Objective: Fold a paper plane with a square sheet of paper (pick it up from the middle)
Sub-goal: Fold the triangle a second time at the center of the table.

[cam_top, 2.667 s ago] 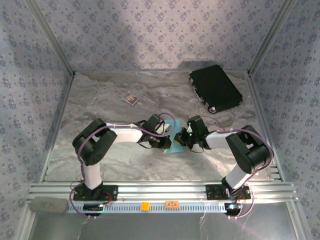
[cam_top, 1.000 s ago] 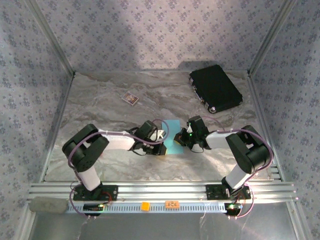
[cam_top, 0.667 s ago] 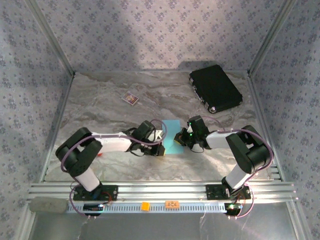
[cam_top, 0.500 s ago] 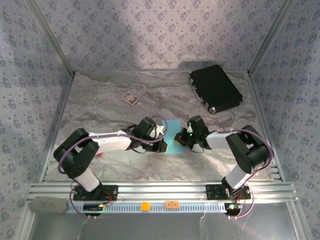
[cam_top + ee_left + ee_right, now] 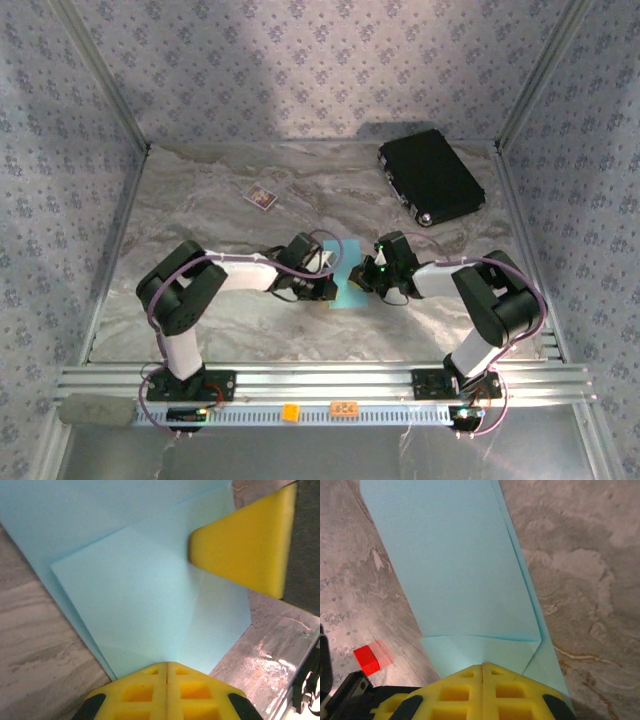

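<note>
Pinching the sheet of paper from opposite sides, the two claws face each other over the marbled table. The left gripper has its yellow fingers pressed flat together. In its wrist view the near corner of the light-blue paper runs straight in between their tips, so this claw is closed on the paper. Ahead of the claw the sheet spreads out folded: a paler flap lies over the layer beneath, with creases fanning out from the fingertips. Ahead and to the right of the left claw, one yellow finger of the other claw overlaps the paper's far edge.

The right gripper is clamped on the paper as well. Its wrist view shows the two fingers shut with no gap, and a narrow folded strip of the paper runs into their tips. Ahead of this claw the sheet stretches out long, with a second layer's edge showing along its right side. To the left of the right claw, down on the table, sits a small red thing; I cannot tell what it is.

In the overhead view, the black case lies well beyond the right claw, towards the far right corner. The small dark card with its pale border lies well beyond the left claw and to its left.
</note>
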Robot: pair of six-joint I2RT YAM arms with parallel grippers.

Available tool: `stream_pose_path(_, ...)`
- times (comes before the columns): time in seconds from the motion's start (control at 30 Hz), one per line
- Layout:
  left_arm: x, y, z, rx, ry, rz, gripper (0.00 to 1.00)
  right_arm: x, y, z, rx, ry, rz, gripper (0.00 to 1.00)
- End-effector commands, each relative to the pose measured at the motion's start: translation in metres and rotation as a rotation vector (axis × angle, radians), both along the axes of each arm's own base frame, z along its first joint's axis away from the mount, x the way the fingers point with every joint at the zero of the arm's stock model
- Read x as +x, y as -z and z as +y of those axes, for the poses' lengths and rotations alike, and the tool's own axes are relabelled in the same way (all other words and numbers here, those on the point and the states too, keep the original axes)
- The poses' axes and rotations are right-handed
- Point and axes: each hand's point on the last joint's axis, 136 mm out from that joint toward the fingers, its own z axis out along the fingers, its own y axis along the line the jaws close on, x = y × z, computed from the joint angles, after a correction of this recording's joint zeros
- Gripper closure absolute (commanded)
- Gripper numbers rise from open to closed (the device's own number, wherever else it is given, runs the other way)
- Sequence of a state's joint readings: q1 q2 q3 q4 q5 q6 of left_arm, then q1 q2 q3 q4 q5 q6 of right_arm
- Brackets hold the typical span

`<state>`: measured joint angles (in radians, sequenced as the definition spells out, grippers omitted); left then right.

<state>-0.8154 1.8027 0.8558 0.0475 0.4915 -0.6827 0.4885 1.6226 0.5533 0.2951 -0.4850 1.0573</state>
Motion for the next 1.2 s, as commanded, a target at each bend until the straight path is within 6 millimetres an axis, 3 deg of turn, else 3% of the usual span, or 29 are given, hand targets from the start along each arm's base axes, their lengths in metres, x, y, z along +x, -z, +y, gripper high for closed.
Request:
stream_pose_path(0.0,-0.017,0.026,0.018,0.054,-0.034,0.075,1.0,0.001,-0.007,-0.004,-0.026,-0.018,-0.025,1.0)
stream_pose_path(0.17,-0.016,0.025,0.021,0.067,-0.034,0.069,1.0,0.001,-0.032,0.002,-0.041,-0.089,-0.101,1.0)
stream_pose_path(0.27,-0.014,0.024,0.018,0.065,-0.033,0.065,1.0,-0.009,-0.033,0.012,-0.031,-0.141,-0.098,1.0)
stream_pose_path(0.53,-0.013,0.025,0.02,0.078,-0.037,0.063,1.0,-0.031,0.012,0.016,-0.077,-0.159,0.031,1.0)
stream_pose_path(0.63,-0.013,0.028,0.022,0.089,-0.042,0.068,1.0,-0.025,0.02,0.011,-0.054,-0.121,0.045,1.0)
stream_pose_path(1.17,-0.015,0.034,0.026,0.115,-0.035,0.077,1.0,0.033,0.006,-0.04,-0.047,0.037,0.007,1.0)
